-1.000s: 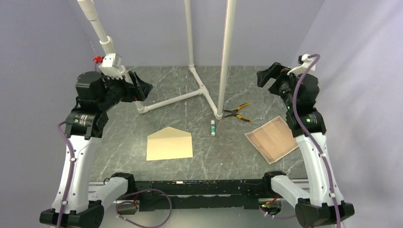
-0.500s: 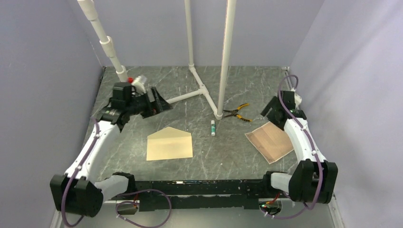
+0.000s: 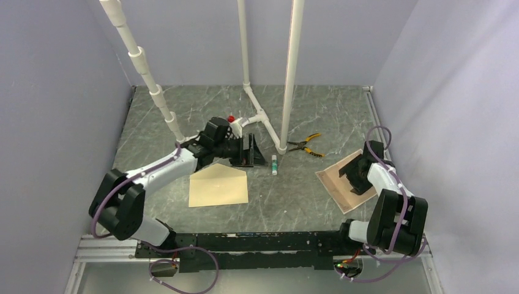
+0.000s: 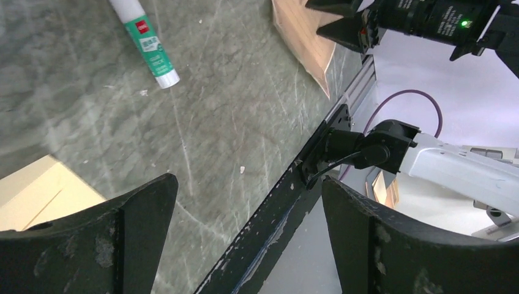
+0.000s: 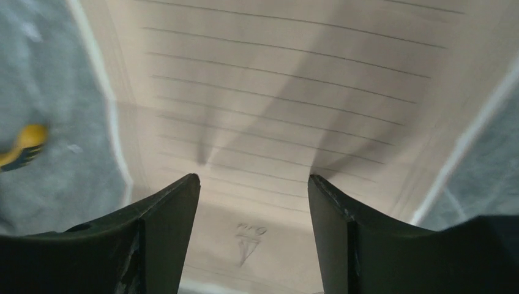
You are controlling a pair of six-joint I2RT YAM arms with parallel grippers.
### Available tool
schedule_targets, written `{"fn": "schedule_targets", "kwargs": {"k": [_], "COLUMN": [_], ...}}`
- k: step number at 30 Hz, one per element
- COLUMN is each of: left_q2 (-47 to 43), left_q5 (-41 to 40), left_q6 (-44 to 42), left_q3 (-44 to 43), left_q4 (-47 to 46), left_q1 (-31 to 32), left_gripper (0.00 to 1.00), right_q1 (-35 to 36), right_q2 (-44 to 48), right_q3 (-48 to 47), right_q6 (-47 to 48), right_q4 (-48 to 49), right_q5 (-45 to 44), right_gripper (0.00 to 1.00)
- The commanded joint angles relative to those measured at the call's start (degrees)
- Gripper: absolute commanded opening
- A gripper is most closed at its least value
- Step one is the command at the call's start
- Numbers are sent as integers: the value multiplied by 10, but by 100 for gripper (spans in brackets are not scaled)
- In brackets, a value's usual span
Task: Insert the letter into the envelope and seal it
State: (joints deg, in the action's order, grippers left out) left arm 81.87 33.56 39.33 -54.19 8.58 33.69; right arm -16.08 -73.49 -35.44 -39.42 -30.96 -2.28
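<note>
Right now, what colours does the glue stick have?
The glue stick is white with a green label; the left wrist view shows it best.

right end effector (image 5: 252,179): dark fingers spread wide, pointing down at the sheet | letter (image 5: 275,92): fills most of the view, ruled lines, pale border, small faint mark (image 5: 248,242) between the fingers | worktop (image 5: 49,122): grey, showing at both sides | yellow object (image 5: 21,144): blurred, left edge, on the worktop

No legible text anywhere.
</note>
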Motion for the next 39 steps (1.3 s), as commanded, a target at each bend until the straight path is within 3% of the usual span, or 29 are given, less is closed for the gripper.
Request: {"fn": "schedule_targets", "kwargs": {"k": [1,5,8,13,22,27,32,39], "left_q2": [44,86,111,179,292,314,325,369], "left_q5": [1,-23,-68,-49,-7,-18,-63,-36], "left_q6": [45,58,72,119,181,174,172,202], "left_q3": [2,10,54,67,27,-13,-35,-54], "left_q4": [-115,-157,-245,-340,-432,-391,-320,-363], "left_q1": [26,42,59,69,92,119,153,170], "left_gripper": [93,90,89,87,84,80,66,57], "right_q1": [0,23,96,201,221,221,221,221], "right_q2": [4,35,70,100,78,76,79,99], "right_q3": [45,103,136,139,122,124,120,129], "right_q6": [-52,-114,-190,-277,-223,-206,-188,-172], "right_q4": [16,40,58,63,38,49,49,57], "right_q5": [69,137,142,127,118,124,127,138], "right_gripper": [66,61,60,59,58,58,58,58]}}
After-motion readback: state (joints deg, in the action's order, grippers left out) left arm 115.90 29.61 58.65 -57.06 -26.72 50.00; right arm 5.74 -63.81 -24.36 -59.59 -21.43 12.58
